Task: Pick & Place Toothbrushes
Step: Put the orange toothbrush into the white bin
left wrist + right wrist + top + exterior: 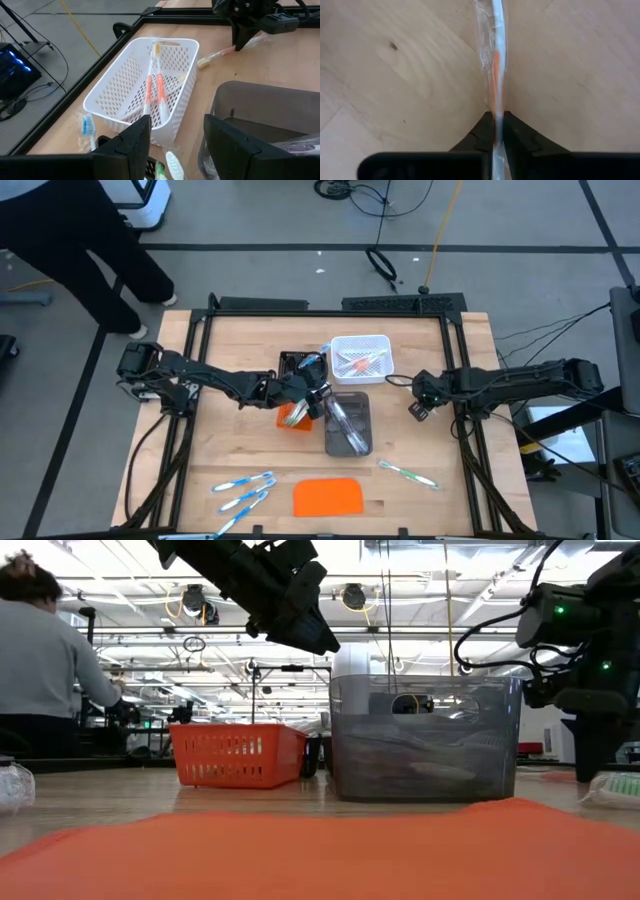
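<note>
The right gripper (498,131) is clamped on a wrapped toothbrush (496,60), a thin stick with an orange-pink stretch inside crinkled clear film, lying on the pale wooden table (395,75). From above, this gripper (421,395) sits just right of the white basket (383,343); only the right wrist view shows the pinch itself, the two dark fingertips meeting on the stick. The left wrist view adds that the white basket (115,80) is perforated plastic with rounded corners and holds three more toothbrushes, two pink-orange ones (155,87) lying lengthwise and one across beneath them, with a blue-bristled brush (88,125) sticking up out of the black basket beside it. The left gripper (174,145) hangs above the trays with its broad dark fingers apart, holding nothing. In the overhead view it (318,395) is over the cluster of trays at the table's centre, beside a smoky translucent grey bin (349,423). A small group of blue toothbrushes (245,490) lies near the front edge, a green one (407,473) to the right, and a flat orange slab (328,497) between them. The low view alone shows the orange mesh basket (238,754) side-on and the upper body of a standing person (45,660) beyond the table.
</note>
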